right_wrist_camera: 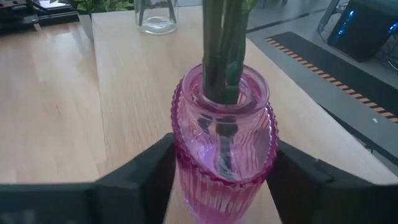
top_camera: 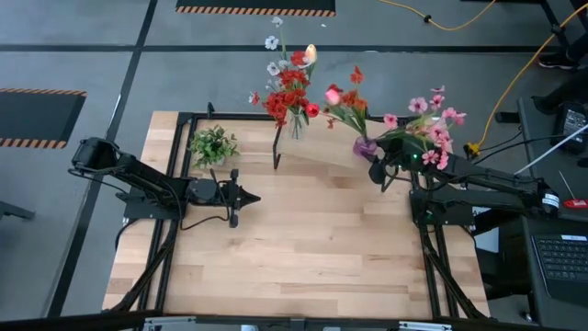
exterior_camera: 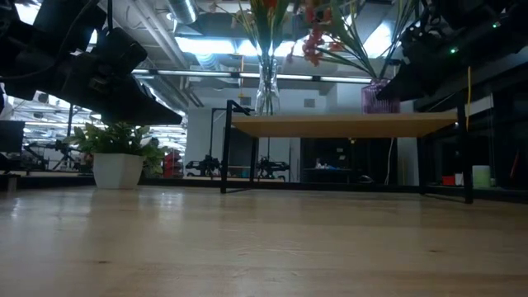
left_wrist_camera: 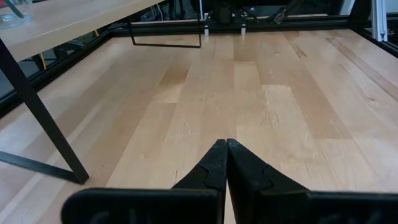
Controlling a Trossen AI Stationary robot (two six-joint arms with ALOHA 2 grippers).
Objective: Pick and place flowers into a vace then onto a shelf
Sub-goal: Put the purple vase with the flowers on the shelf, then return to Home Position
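Observation:
A ribbed pink vase (right_wrist_camera: 224, 143) stands on the shelf (right_wrist_camera: 137, 74) near its right end, with green flower stalks (right_wrist_camera: 221, 50) in its neck. Its orange, red and pink blooms (top_camera: 347, 99) spread above it. My right gripper (right_wrist_camera: 224, 186) has one finger on each side of this vase. A clear glass vase (top_camera: 296, 124) with red and white flowers (top_camera: 289, 87) stands on the shelf's left part. My left gripper (left_wrist_camera: 226, 146) is shut with nothing in it, low over the table's left middle. My right gripper has the pink vase's ribbed body (right_wrist_camera: 186, 180) between its two fingers, below the shoulder, one finger against each side. The fingers come nearly level from the table's right side. The vase stands upright with its base on the shelf.
A small green plant in a white pot (top_camera: 213, 145) stands at the table's far left, by the shelf's black legs (left_wrist_camera: 37, 106). The bare wooden tabletop (top_camera: 312, 239) stretches from the shelf to the near edge. Black frame rails run along both table sides.

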